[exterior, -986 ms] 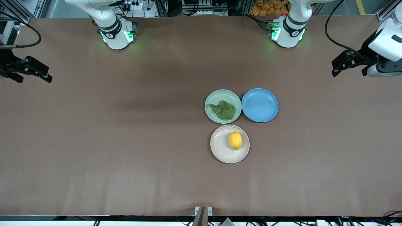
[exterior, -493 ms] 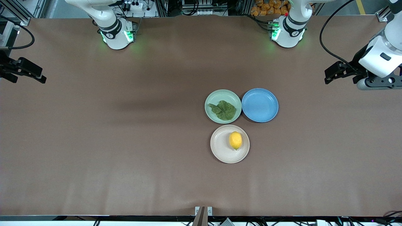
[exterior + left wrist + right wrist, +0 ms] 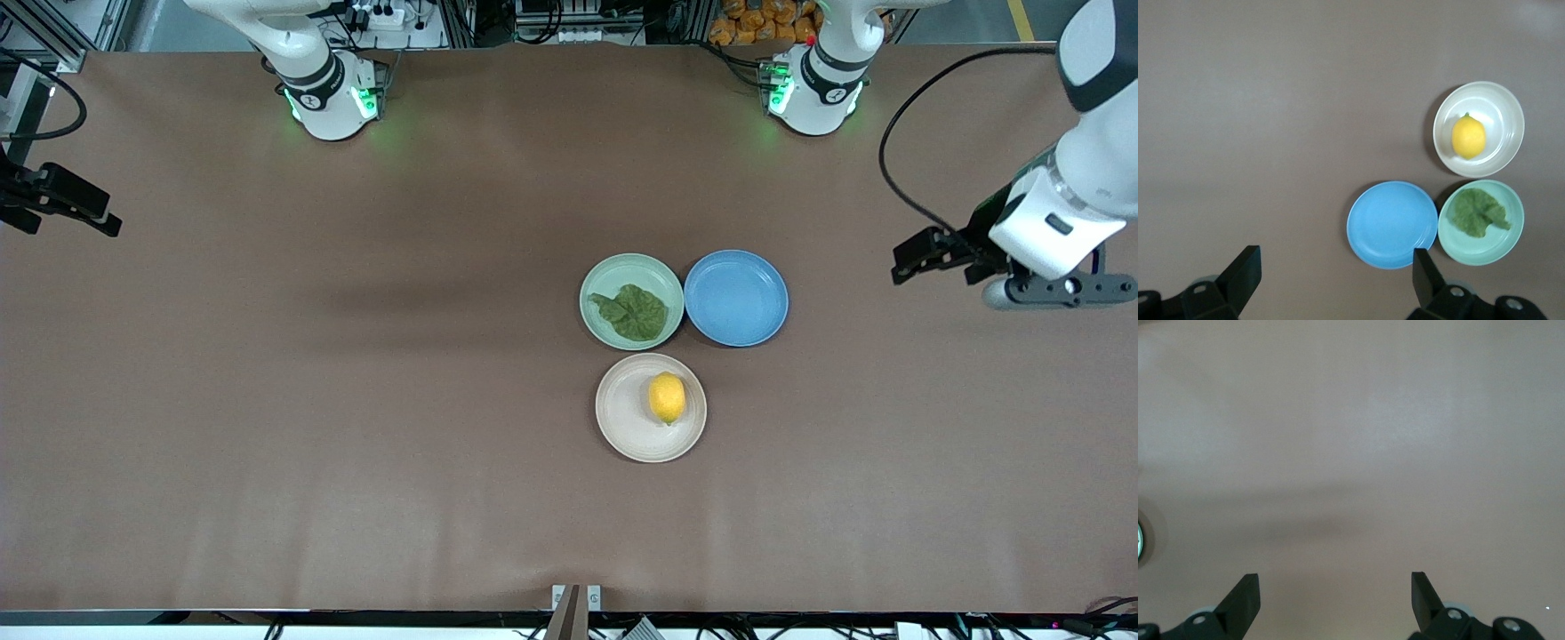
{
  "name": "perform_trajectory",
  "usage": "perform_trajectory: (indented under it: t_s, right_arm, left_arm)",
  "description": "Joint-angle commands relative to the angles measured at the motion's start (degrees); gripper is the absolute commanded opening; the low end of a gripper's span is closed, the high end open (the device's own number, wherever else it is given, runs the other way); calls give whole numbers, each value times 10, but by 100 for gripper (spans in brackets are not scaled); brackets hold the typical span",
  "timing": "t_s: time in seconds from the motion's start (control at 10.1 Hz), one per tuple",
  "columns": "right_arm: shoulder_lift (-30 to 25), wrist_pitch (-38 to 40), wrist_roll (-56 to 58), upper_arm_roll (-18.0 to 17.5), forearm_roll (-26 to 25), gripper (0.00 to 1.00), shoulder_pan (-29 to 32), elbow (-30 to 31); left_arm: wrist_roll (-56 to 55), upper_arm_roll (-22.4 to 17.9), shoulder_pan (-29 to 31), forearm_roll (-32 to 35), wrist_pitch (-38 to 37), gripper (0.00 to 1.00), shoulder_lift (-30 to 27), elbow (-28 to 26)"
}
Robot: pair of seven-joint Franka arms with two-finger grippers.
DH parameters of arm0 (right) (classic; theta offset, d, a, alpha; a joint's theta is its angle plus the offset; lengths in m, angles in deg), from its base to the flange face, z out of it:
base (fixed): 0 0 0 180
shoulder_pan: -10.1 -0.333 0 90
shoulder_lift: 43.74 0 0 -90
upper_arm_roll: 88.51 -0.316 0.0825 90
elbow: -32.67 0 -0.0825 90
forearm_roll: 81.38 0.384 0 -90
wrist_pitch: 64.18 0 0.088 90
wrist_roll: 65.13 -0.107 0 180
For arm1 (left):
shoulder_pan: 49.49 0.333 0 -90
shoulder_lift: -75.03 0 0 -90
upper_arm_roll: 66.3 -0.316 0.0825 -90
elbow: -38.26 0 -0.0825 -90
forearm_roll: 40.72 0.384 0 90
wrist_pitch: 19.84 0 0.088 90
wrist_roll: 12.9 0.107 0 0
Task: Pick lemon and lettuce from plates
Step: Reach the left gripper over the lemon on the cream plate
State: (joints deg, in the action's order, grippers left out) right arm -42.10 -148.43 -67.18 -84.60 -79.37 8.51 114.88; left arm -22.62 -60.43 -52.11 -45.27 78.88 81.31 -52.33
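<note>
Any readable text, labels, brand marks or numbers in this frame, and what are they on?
None can be read.
The lemon, the lettuce, the cream plate, the mint plate and the blue plate carry no print.
The brown table is unmarked.
Small dark marks on the arm bases near the green lights are too small to read.

Three plates: one mint green plate (image 3: 631, 267), one cream plate (image 3: 622, 418), one blue plate (image 3: 736, 298). One lemon (image 3: 667, 397). One lettuce (image 3: 635, 312) leaf. Two pincers: left pincer (image 3: 925, 260), right pincer (image 3: 76, 200).
</note>
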Motion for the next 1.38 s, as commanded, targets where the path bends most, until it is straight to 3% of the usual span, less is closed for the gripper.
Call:
perform_trajectory:
  t_s: [0.0,0.2,0.59,1.28]
  right_arm:
    - [-6,8,1,3,4,100,7,-5]
    - [-5,3,-1,4,9,100,12,-5]
    - [-6,8,-1,3,11,100,12,-5]
    - [-6,8,-1,0,12,100,11,-5]
  left_arm:
    - [-34,-2,-15,-14,24,100,36,28]
    - [-62,-2,-32,-14,52,100,85,59]
    - [-149,-3,-90,-14,171,100,173,65]
    - [-189,-2,-108,-9,178,100,174,62]
